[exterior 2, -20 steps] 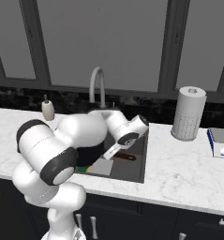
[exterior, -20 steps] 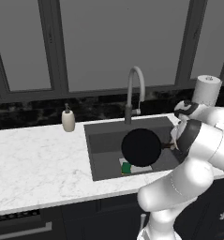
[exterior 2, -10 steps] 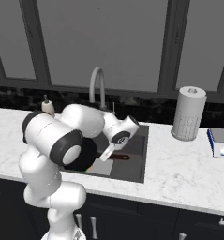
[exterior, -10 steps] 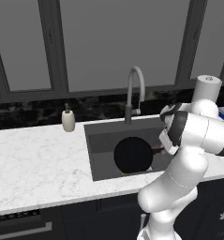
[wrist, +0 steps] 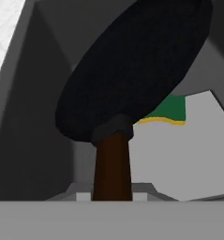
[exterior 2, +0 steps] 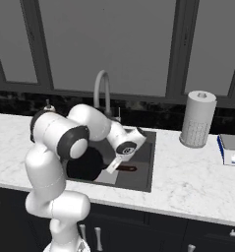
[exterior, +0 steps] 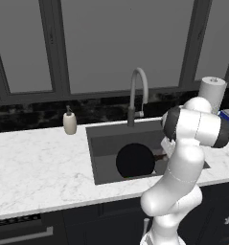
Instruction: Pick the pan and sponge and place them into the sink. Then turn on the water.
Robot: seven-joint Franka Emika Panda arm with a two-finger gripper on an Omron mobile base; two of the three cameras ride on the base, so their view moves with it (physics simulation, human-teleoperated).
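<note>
The pan [wrist: 132, 70] is held by its handle in the pressed-together pincer [exterior 2: 115, 166] over the sink [exterior: 99, 139] — release is called for next, with the sponge [wrist: 169, 110] already below.

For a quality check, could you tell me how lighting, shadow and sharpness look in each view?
Left base view: even, flat light; pan reads as a featureless black disc in the dark sink. Right base view: similar, no glare on the marble. Hand view: close-up, soft-edged pan and handle; sponge peeks out bright green beneath.
</note>
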